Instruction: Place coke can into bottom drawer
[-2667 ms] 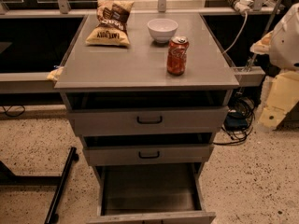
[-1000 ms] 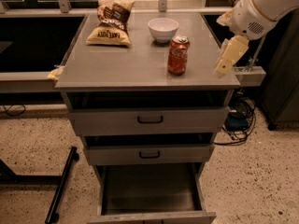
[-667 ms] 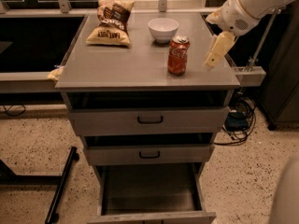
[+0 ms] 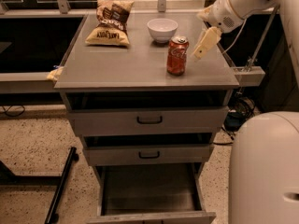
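The coke can (image 4: 177,56) stands upright on the grey cabinet top (image 4: 117,64), toward its right side, in front of a white bowl (image 4: 162,30). My gripper (image 4: 203,45) hangs from the white arm at the upper right, just to the right of the can and apart from it, fingers pointing down-left. It holds nothing. The bottom drawer (image 4: 149,190) is pulled out at the foot of the cabinet, its grey inside bare.
A chip bag (image 4: 110,22) lies at the back left of the top. The two upper drawers (image 4: 149,120) with black handles are slightly ajar. The robot's white body (image 4: 264,167) fills the lower right. A black stand leg (image 4: 60,185) crosses the floor at left.
My arm has swung in from the right, coming leftward, with the gripper now closer beside the can. The can, bowl, bag and drawers have not moved.
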